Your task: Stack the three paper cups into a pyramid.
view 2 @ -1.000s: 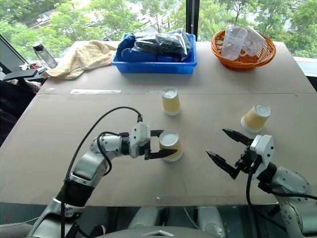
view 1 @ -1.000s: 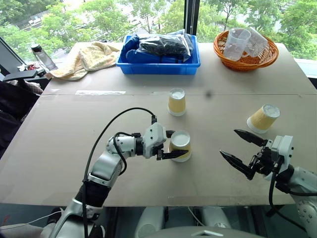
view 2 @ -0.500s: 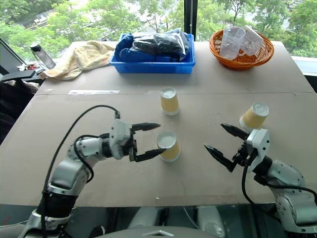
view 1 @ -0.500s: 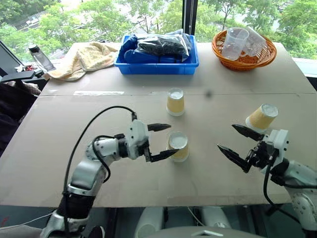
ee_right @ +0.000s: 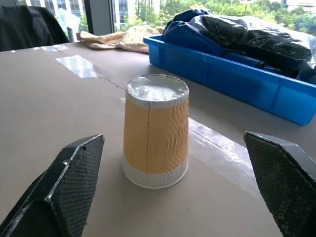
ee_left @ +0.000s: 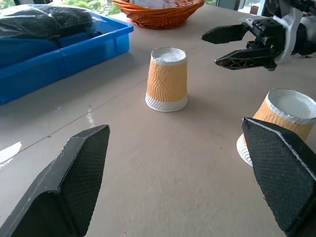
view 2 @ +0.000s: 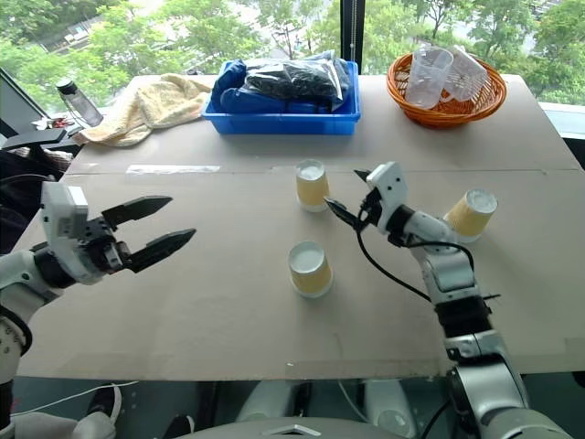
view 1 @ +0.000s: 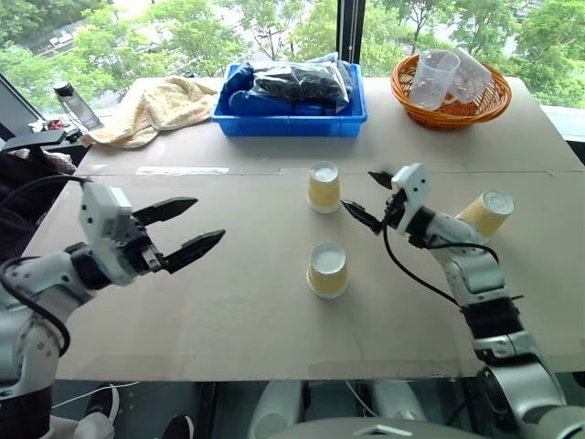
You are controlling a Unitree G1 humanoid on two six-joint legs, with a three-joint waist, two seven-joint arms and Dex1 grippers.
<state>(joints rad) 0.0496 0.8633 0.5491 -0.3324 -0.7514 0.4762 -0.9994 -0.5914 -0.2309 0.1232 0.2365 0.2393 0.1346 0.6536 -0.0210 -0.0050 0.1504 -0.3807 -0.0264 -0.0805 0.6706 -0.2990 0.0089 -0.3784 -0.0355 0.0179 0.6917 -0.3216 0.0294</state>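
Three paper cups, none stacked yet: far cup (view 1: 324, 187) upside down mid-table, near cup (view 1: 327, 269) just in front of it, third cup (view 1: 484, 216) upside down at the table's right; I've got the R gripper (view 1: 374, 199) spread wide beside the far cup, pre-grasp; next: close on it square. L gripper (view 1: 187, 226) has let go of the near cup, swung off left, jaws wide; R moved in from the near right.

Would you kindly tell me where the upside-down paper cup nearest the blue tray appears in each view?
Left eye view: far cup, centre, just left of the right tool.
Right eye view: centre, below the blue tray.
Left wrist view: upper middle, tray to its left.
Right wrist view: centre, large.
Shared landmark: the blue tray.
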